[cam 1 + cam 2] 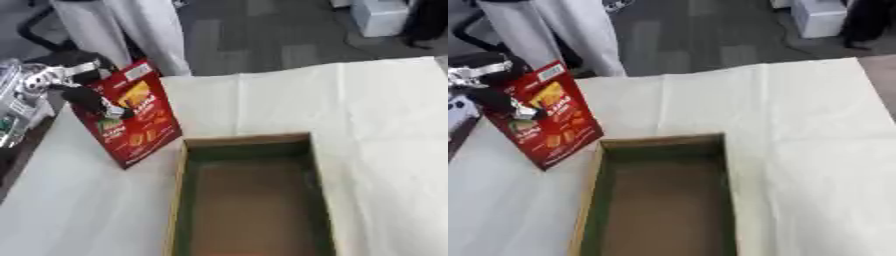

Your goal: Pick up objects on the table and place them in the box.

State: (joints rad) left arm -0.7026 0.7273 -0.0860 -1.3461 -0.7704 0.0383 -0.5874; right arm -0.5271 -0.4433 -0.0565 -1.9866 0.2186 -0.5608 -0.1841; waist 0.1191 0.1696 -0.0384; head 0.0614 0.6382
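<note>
Left eye view: left hand (87,97) fingers clamped on red packet (131,120), tilted beside box (182,200) on desk (385,130); carrying step, likely next needing shift over box, release.

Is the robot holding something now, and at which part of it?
Yes. The left hand holds the red packet at its upper left edge, fingers curled over its front.

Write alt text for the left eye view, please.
The robot's left hand grips a red printed snack packet, tilted beside an open, empty cardboard box on a cream-covered table.
</note>
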